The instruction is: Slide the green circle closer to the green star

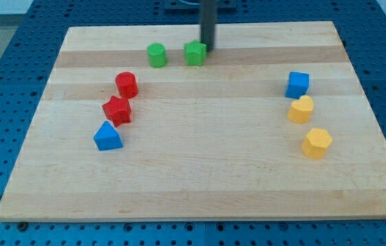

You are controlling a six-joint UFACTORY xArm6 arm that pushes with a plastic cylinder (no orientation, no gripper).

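My tip (208, 48) is moving just beside the green star (195, 52), on its right, near the wooden board's (199, 178) top edge; being a bare rod, it is holding nothing. The green circle (156, 55) is sitting near the star's left.

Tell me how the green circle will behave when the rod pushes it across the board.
The green circle looks like a short, squat cylinder standing on a flat end, so it should probably slide rather than tip or roll. Its round side may let it slip off my tip if pushed off-centre. The wooden board looks smooth, so it likely moves easily.
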